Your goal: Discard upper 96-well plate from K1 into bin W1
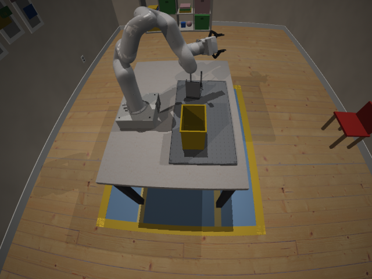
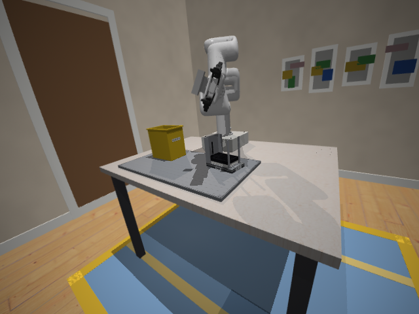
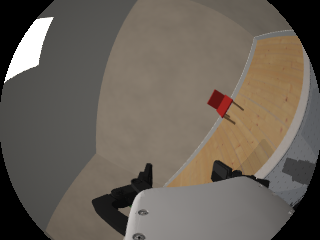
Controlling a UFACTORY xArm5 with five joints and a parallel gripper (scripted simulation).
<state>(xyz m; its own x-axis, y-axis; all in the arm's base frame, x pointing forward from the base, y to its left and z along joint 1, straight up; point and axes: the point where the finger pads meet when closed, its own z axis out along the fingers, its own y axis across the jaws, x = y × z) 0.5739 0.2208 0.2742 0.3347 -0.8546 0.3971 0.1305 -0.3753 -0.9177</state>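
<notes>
The stack rack K1 (image 1: 193, 88) stands on the grey perforated baseplate at its far end; it also shows in the exterior view (image 2: 223, 152). Dark plates (image 2: 221, 157) lie low inside it, between its posts. The yellow plastics bin W1 (image 1: 193, 126) stands upright on the baseplate, nearer the camera; it also shows in the exterior view (image 2: 166, 142). My gripper (image 1: 220, 42) is open and empty, held high above and beyond the rack, pointing sideways away from the table. It also shows in the exterior view (image 2: 211, 86) and the wrist view (image 3: 183, 180).
The arm's base (image 1: 138, 115) sits on the table left of the baseplate. A red chair (image 1: 351, 122) stands on the floor to the right. A shelf unit (image 1: 186, 13) stands against the far wall.
</notes>
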